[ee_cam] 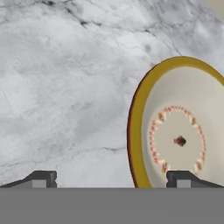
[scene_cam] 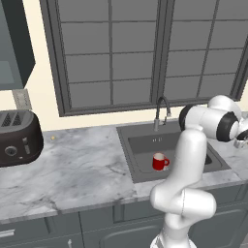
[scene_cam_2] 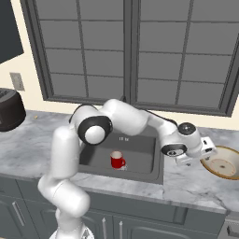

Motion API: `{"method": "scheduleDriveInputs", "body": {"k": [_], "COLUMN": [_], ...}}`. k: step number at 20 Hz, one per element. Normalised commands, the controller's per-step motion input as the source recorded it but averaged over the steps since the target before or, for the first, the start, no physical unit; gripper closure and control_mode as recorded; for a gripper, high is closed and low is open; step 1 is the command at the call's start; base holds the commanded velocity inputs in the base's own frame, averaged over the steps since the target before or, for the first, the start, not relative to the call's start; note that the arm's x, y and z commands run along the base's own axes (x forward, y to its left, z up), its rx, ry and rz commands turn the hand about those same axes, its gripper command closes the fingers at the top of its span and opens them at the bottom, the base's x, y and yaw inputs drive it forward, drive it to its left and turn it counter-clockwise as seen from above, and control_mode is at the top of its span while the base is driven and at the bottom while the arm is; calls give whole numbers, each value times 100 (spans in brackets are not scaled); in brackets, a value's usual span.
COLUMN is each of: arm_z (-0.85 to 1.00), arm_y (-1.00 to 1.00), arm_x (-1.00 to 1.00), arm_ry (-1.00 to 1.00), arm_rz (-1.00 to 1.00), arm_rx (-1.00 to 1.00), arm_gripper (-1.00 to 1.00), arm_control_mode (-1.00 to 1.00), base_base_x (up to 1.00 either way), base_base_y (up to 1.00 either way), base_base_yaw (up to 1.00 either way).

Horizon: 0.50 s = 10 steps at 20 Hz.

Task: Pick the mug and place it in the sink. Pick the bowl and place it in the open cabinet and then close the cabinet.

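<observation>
Left base view: mug stands upright in sink. Right base view: bowl on tabletop, right of sink, claw just beside it. Hand view: claw wide, empty, bowl under right fingertip.

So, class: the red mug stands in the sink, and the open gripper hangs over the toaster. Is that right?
Not quite. The mug does stand in the sink, and the gripper is open, but it hangs by the bowl on the counter right of the sink, not over the toaster. The hand view shows this.
</observation>
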Motion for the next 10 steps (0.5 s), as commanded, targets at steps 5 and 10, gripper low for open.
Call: {"method": "scheduleDriveInputs", "body": {"k": [5,10], "arm_z": [-1,-13], "arm_y": [-21,-23], "arm_x": [14,8], "arm_ry": [1,3], "arm_rz": [5,6], "arm_rx": [1,5], "arm_gripper": [-100,-100], "arm_control_mode": [-100,-100], "base_base_x": [0,0], "base_base_y": [0,0], "base_base_yaw": [0,0]}}
